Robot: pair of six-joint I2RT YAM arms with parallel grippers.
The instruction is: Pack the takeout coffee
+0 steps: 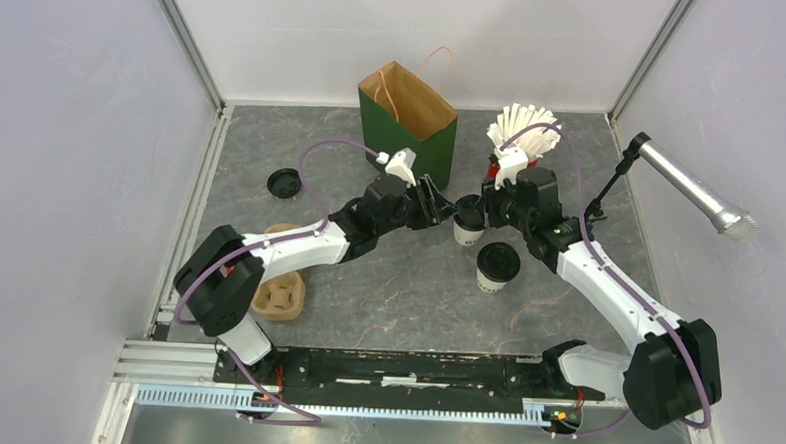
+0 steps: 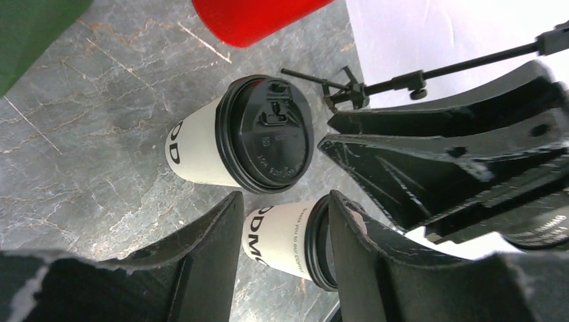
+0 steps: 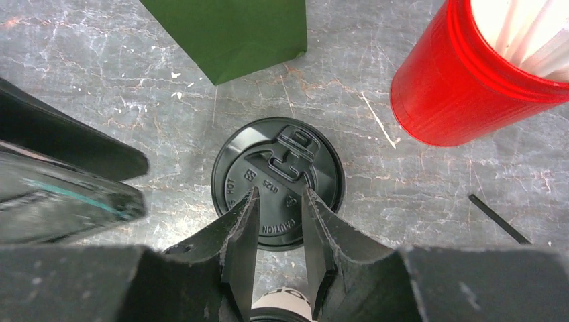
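Two white paper cups with black lids stand mid-table. One cup sits between the two grippers, the other cup just in front of it. My right gripper hovers over the first cup's lid, its jaws a little apart with nothing between them. My left gripper is open beside that cup. A cup shows through the left gripper's finger gap, its lid partly behind one finger. I cannot tell if the fingers touch it.
The green paper bag stands open at the back. The red cup of white straws is right of it. A loose black lid and the brown pulp carrier lie at left. A microphone reaches in from the right.
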